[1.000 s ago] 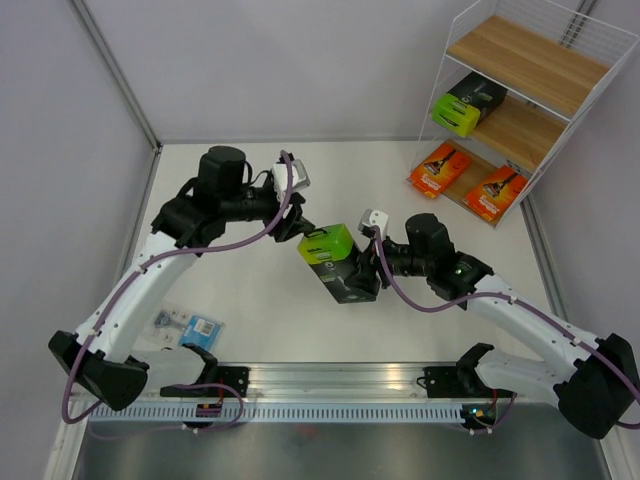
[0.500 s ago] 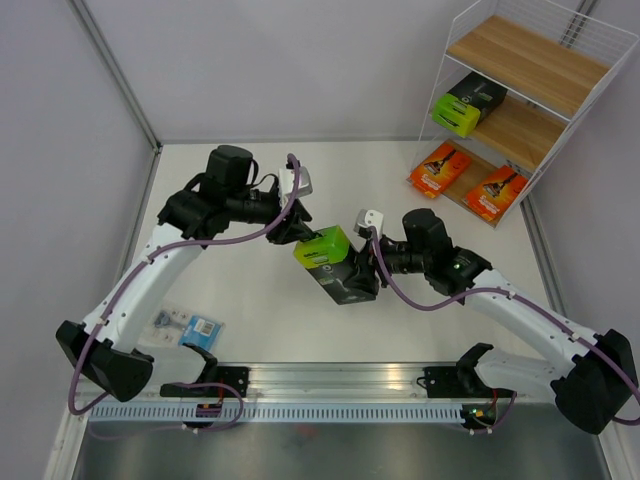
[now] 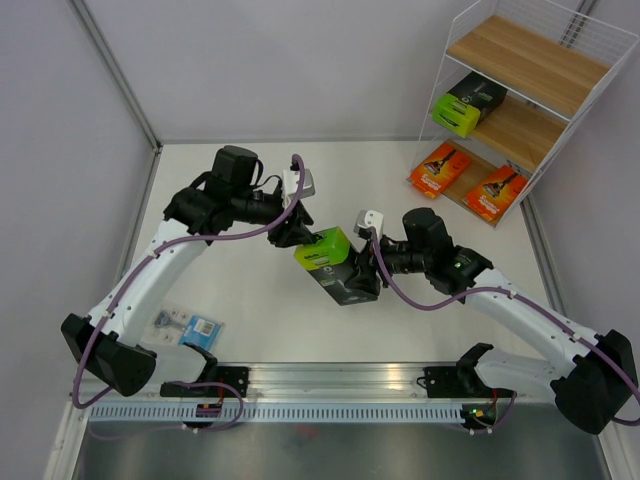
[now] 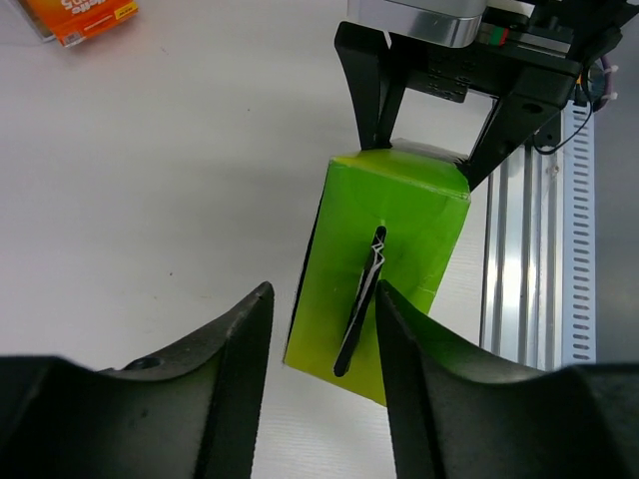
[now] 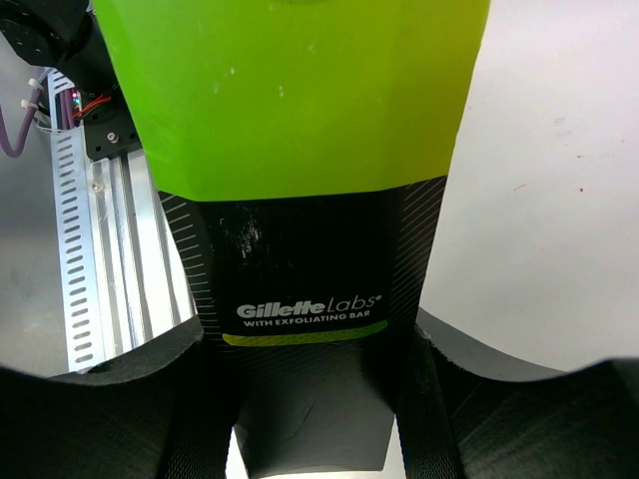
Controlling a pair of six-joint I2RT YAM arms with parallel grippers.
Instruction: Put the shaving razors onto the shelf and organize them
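- Top external view: the right gripper point(image 3: 357, 278) grips a black box with a lime-green end point(image 3: 335, 262) by its black part. The box hangs tilted above the white desk point(image 3: 240, 295).
- The left gripper point(image 3: 300, 235) sits at the lime-green end of the held box.
- The white wire-frame shelf with three stepped light-brown wooden boards point(image 3: 530, 60) stands to the far right of the held box, well apart from it.
- On the middle board, a second black box with a lime-green end point(image 3: 465, 105) lies tilted.
- Two flat orange cards point(image 3: 441, 166) point(image 3: 497, 190) lie side by side on the lowest board.
- A clear blister pack with a blue card point(image 3: 190, 327) lies on the desk, to the near left of the held box and well apart from it.
- Left wrist view: the left gripper's fingers point(image 4: 240, 339) stand partly apart in front of the held box's green end face. Whether they press on it cannot be told.
- The right gripper's black fingers point(image 4: 364, 90) clasp the far part of the held box.
- Right wrist view: both fingers point(image 5: 180, 399) press against the black sides of the held box, beside the printed label. The green end points toward the camera.
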